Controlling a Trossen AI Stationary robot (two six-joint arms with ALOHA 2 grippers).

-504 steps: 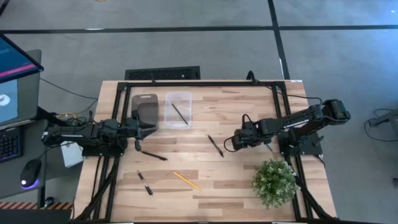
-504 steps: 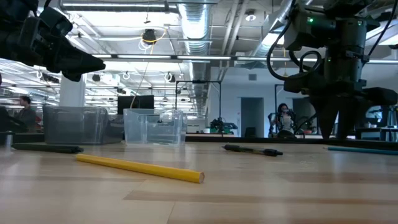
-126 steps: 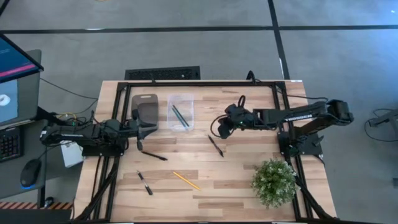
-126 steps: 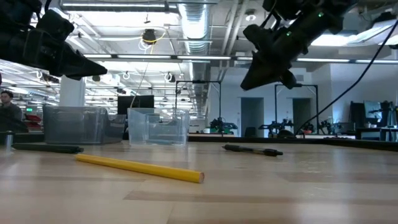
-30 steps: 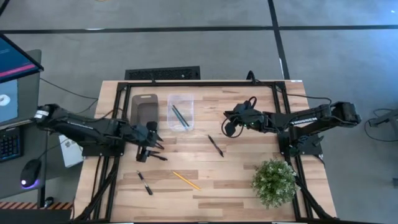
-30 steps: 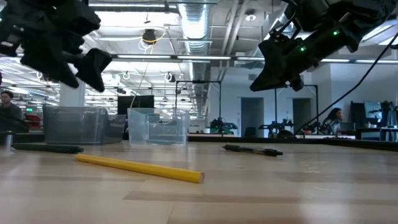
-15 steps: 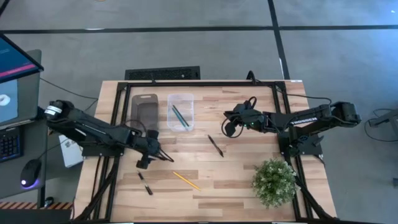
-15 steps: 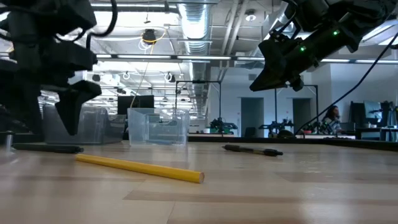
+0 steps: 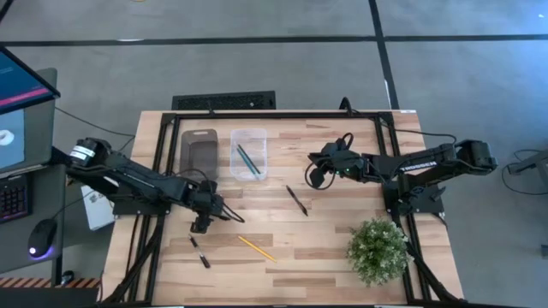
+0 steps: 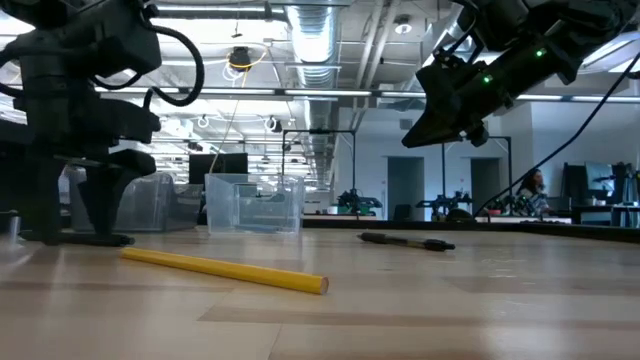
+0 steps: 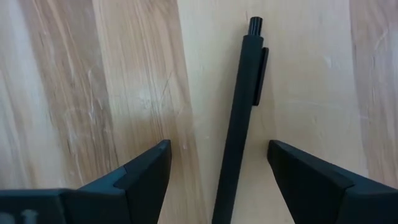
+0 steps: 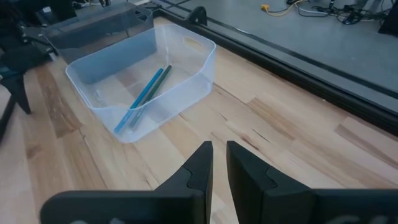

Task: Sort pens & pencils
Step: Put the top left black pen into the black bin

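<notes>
A black pen point(image 11: 239, 118) lies flat on the wooden table, between the two fingers of my left gripper point(image 11: 219, 146). That gripper is open and points down, with a finger on either side of the pen and a gap to each. In the low view my left gripper point(image 10: 88, 225) stands low at the tabletop. My right gripper point(image 9: 313, 176) hovers shut above the table's middle right and holds nothing. A blue and a dark pencil point(image 12: 144, 93) lie in the clear bin point(image 9: 247, 152). On the table lie a yellow pencil point(image 9: 257, 248) and two more black pens point(image 9: 297, 200) point(image 9: 199, 251).
A dark-tinted bin point(image 9: 199, 150) stands left of the clear bin at the far side. A potted plant point(image 9: 377, 250) sits at the near right corner. A black frame runs along the table's edges.
My left gripper has moved toward the table's near edge and come down until its open fingers stand on either side of the black pen. The pen has not moved. My right gripper has moved up.
</notes>
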